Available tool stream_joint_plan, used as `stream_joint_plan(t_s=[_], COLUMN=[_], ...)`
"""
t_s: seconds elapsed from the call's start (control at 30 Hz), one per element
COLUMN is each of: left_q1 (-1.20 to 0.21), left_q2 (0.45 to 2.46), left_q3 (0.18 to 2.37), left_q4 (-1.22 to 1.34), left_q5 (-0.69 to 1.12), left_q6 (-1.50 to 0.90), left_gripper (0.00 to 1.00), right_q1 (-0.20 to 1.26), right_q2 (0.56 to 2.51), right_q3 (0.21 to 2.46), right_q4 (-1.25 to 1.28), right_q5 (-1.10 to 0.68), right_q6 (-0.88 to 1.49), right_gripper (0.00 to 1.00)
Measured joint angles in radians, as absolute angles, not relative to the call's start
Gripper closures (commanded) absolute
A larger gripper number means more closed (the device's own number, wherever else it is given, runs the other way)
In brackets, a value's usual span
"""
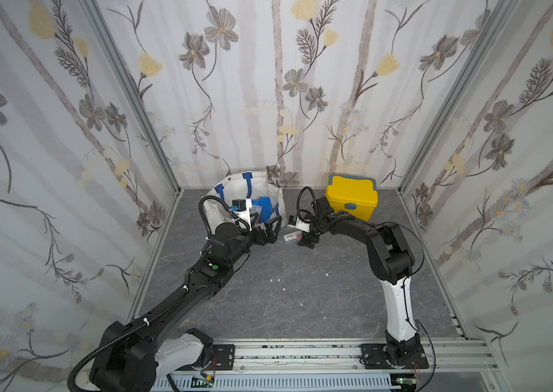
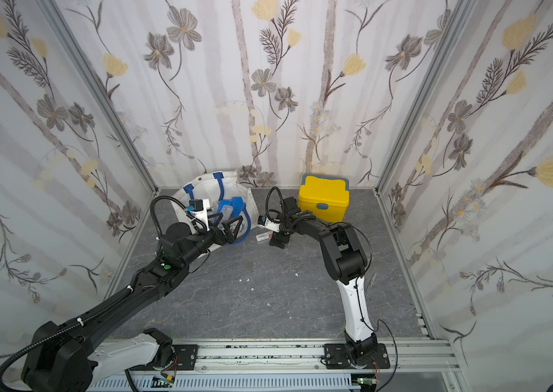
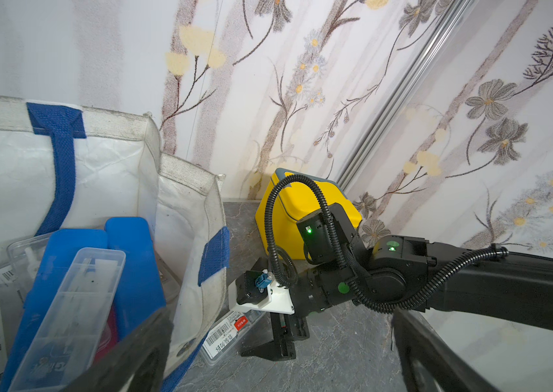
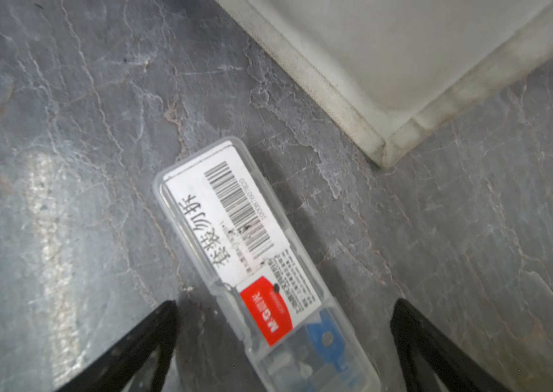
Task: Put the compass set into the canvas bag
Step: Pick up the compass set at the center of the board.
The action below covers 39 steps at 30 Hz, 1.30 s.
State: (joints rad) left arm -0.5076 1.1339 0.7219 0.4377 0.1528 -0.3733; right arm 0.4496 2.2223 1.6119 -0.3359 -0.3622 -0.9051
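- Compass set (image 4: 261, 268): a clear plastic case with a barcode label and a red sticker, lying flat on the table, outside the canvas bag
- Right gripper (image 4: 285, 305) points down at the case with its jaws spread wide; one dark finger stands on each side of the case's near end, and neither touches it
- In both top views the case (image 1: 292, 236) (image 2: 263, 237) lies between the two grippers, with the right gripper (image 1: 307, 241) just beside it
- Left gripper (image 1: 270, 230) is at the front edge of the bag, jaws wide apart and holding nothing
- Canvas bag (image 1: 234, 183) stands open near the back wall, white with blue handles; its bottom corner (image 4: 387, 68) is near the case's labelled end, apart from it
- Inside the bag lie a blue case (image 3: 132, 264) and a clear case (image 3: 71, 305) with other boxes; the left wrist view looks over them
- Yellow box (image 1: 351, 197), lid shut, sits in the back corner behind the right arm
- Table (image 1: 285, 288) is grey and marbled, with a few small white specks near its middle
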Motion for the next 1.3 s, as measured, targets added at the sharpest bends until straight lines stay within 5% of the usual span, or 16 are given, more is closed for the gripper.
stream_joint_plan(t_s=[0.7,1.3], left_q1=[-0.508,-0.507], left_q2=[1.135,1.133], left_q3=[0.703,0.683], left_q4=[0.438,0.443], left_q5=[0.132,0.131], left_q6=[-0.374,-0.377], left_gripper=[0.00,0.00], right_q1=[0.456,0.469], right_q2=[2.251,2.203], right_q3=[1.665,1.607], right_q4=[-0.632,-0.585], right_q5=[-0.439,-0.386], right_q6=[-1.025,-0.884], right_gripper=[0.28,0.57])
